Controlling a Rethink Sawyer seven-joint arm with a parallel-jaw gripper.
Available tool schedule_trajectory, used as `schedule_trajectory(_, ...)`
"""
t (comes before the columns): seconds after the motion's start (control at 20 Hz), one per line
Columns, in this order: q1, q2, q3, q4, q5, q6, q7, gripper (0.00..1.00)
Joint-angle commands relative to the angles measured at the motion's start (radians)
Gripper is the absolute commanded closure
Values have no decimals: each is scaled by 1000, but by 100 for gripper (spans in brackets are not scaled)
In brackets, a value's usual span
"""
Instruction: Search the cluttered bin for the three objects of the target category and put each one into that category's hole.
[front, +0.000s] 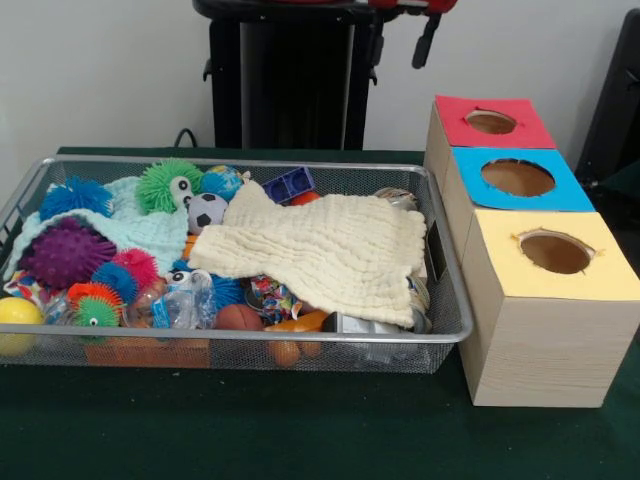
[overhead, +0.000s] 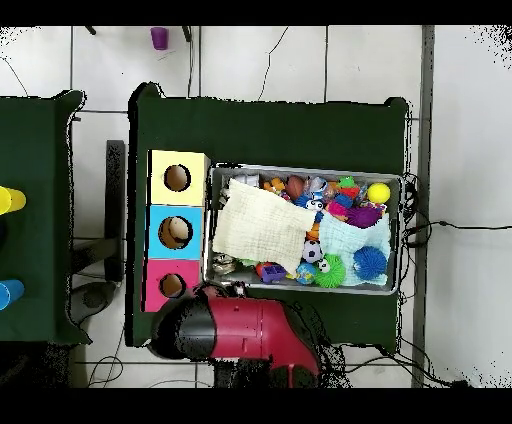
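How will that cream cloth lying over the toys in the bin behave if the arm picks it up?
The cream cloth looks soft and crinkled, draped over the toys in the bin, so it is probably floppy and would sag from one pinch point. It seems light. Trailing edges might drag small toys along.

A cream cloth (front: 330, 250) hides much of the bin's (front: 230, 337) contents.

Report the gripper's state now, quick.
Gripper: drawn back at the top edge above the silver wire-mesh bin; open; nothing visibly held.
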Motion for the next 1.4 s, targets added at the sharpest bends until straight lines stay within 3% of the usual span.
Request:
schedule_trajectory(0.05, -17, 77, -39, -139, -43, 107, 158, 0)
schedule_trajectory(0.35, -3, 136, -53, -210, -31, 104, 174, 0)
schedule_trajectory(0.9, -34, 292, -41, -403, -27, 118, 120, 0)
schedule_trajectory(1.4, -65, 396, -19, -493, -21, 82, 97, 0)
